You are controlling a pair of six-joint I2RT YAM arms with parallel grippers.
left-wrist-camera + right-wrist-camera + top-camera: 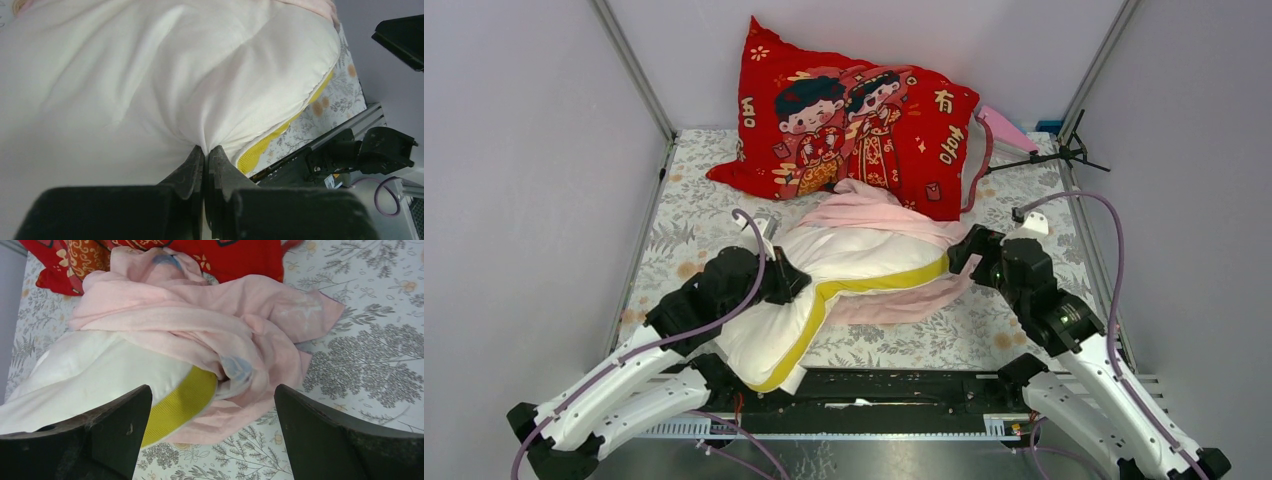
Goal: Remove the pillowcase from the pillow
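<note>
The cream-white pillow point(854, 262) with its yellow edge band point(879, 283) lies in the middle of the table, its near end bare. The pale pink pillowcase point(879, 215) is bunched over the pillow's far right end and spreads under it on the right. My left gripper point(786, 278) is shut, pinching the pillow's white fabric point(165, 85) at its left side; the fabric puckers at the fingertips point(192, 157). My right gripper point(964, 252) is open and empty just right of the bunched pillowcase point(210, 325), above its lower fold and the yellow band point(182, 405).
A big red cushion with a cartoon couple point(854, 120) leans at the back, touching the pillowcase. A black stand point(1049, 155) lies at the back right. The table has a floral cloth point(684, 220); a black rail point(894, 385) runs along the near edge.
</note>
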